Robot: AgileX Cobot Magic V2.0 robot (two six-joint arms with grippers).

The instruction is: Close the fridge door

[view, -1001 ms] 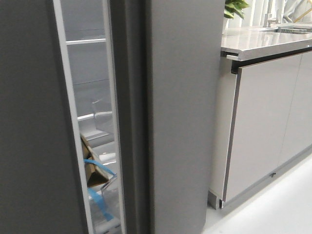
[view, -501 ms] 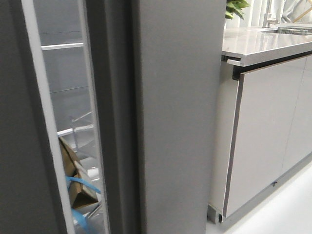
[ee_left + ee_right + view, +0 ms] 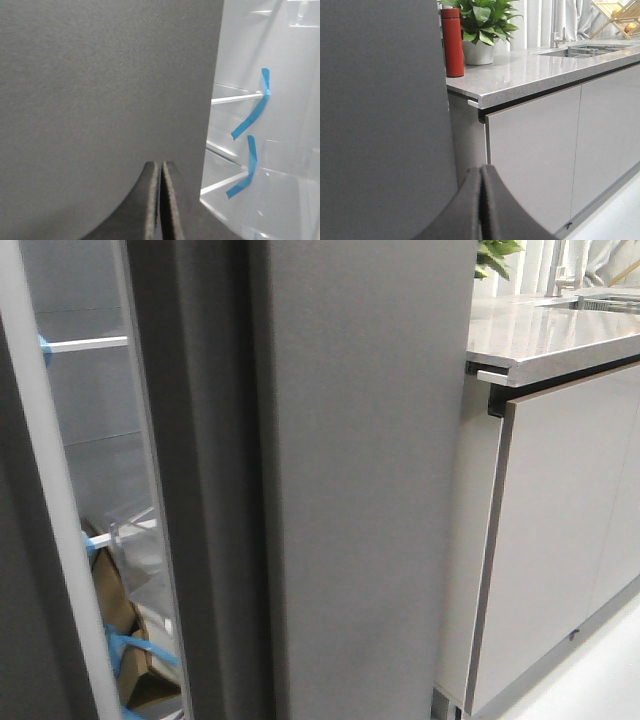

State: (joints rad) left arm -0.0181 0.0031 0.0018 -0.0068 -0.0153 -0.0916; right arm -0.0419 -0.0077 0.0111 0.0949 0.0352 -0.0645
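Observation:
The fridge door (image 3: pixel 360 490) is a tall matte dark-grey panel with a thick darker edge (image 3: pixel 200 490), and it fills the middle of the front view. To its left a narrow gap (image 3: pixel 90 470) shows the lit fridge interior. My left gripper (image 3: pixel 160 167) is shut and empty, its tips close against a flat grey panel (image 3: pixel 100 90); I cannot tell which panel. My right gripper (image 3: pixel 482 170) is shut and empty beside the door's grey face (image 3: pixel 380 125). Neither gripper shows in the front view.
A grey panel edged with a white strip (image 3: pixel 40 540) stands left of the gap. Shelves, boxes (image 3: pixel 120 640) and blue tape (image 3: pixel 255 115) are inside. On the right are pale cabinet doors (image 3: pixel 560 540), the counter (image 3: pixel 530 70), a red bottle (image 3: pixel 452 42), a plant (image 3: pixel 480 20).
In the front view the door, the gap and the white-edged panel have slid left and grown larger, and the counter has shifted slightly right. The gap is still open.

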